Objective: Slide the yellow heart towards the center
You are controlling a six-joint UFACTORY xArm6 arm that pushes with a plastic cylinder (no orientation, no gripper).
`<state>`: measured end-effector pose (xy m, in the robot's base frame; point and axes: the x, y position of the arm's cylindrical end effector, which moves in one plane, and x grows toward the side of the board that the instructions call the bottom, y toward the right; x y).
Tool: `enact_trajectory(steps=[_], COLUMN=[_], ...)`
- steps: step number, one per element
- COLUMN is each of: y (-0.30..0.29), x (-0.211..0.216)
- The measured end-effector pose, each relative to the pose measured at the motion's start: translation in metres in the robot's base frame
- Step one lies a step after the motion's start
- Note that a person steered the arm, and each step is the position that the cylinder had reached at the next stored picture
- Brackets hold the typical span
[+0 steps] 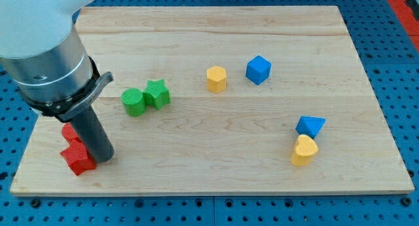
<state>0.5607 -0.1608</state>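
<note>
A: Although meant to slide the yellow heart point(304, 150) towards the center, shows no contact with it yet?

B: None. Puts my tip point(103, 158) far to the view's left of the yellow heart, close against a red block point(78, 159), with a second red block point(69, 131) just above that, partly hidden behind the rod.

A: And the yellow heart itself?

B: Sits well off the middle of the wooden board point(216, 29), with the center up and to the view's left of the yellow heart. Touches, or very nearly touches, a blue triangular block point(309, 126) just above it.

A: So nothing done?

B: Looks that way, as a judgement only. Leaves the whole job: crossing over, getting round to the lower right of the yellow heart, then pushing up and leftward.

A: Anything else about?

B: Up and to the left of the yellow heart, well apart from it: a blue cube point(258, 69), then a yellow hexagonal block point(217, 78). Farther left again: a green star point(157, 94) touching a green cylinder point(133, 101).

A: Jaws?

B: No jaws at all. Just a bare dark rod, so nothing to open, close or grip.

A: Brands, labels, writing?

B: None readable anywhere. Plain wood, plain blocks, unmarked arm housing.
</note>
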Motion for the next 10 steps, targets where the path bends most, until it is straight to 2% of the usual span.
enact_trajectory(steps=[1, 2, 4, 5, 8, 10], y=[0.007, 0.072, 0.134, 0.190, 0.191, 0.226], x=[0.001, 0.001, 0.004, 0.000, 0.016, 0.021])
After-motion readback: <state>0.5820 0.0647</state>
